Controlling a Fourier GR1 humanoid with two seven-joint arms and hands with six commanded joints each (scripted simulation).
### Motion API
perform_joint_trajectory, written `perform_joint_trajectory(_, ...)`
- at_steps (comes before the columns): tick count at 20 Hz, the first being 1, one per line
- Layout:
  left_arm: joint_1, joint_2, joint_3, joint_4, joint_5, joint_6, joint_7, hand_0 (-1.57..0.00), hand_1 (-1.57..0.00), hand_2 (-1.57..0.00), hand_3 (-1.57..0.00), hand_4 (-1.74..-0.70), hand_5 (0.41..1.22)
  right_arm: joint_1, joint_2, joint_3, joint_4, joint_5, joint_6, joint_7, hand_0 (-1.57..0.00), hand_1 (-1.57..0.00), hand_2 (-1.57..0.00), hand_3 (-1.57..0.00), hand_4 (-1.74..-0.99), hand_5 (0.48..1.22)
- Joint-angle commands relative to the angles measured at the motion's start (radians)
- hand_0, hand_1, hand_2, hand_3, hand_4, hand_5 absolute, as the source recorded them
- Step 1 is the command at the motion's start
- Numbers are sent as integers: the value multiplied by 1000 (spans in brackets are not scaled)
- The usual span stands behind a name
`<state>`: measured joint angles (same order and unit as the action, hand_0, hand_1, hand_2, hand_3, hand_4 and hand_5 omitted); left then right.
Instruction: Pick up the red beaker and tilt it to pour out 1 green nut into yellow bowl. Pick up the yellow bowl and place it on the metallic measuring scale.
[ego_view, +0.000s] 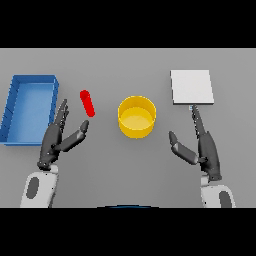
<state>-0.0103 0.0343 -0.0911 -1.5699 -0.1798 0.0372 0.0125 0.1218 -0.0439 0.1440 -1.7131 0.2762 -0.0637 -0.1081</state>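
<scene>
Grey desk (125, 65) is carrying everything. Blue tray (10, 112) is sitting at far left; metallic scale (192, 87) is lying at upper right. Yellow bowl (136, 117) is standing upright at centre. Left hand (56, 140) and right hand (204, 145) are resting spread, holding nothing. Red beaker (87, 103) is standing upright between tray and bowl, just beside the left fingertips.
</scene>
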Motion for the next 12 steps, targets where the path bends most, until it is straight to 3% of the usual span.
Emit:
perform_joint_trajectory(1, -40, -7, 2, 32, -12, 14, 1, 1, 1, 1, 1, -1116, 627, -2, -2, -6, -3, -18, 10, 6, 1, 1, 1, 1, -1143, 650)
perform_joint_trajectory(4, -113, -11, 28, 134, -8, 26, -53, 1, 1, 1, 1, -1147, 636, 8, 7, -11, 2, -47, 23, -11, 1, 1, 1, 1, -1182, 655)
perform_joint_trajectory(7, -202, -13, 53, 247, -16, 46, -58, 1, 1, 1, 1, -1150, 632, 4, 3, -16, 10, -57, 31, -27, 1, 1, 1, 1, -1213, 664)
perform_joint_trajectory(12, -320, -19, 106, 419, 9, 55, -124, 1, 1, 1, 1, -1180, 635, -8, 4, -15, 0, -51, 25, 1, 1, 1, 1, 1, -1239, 668)
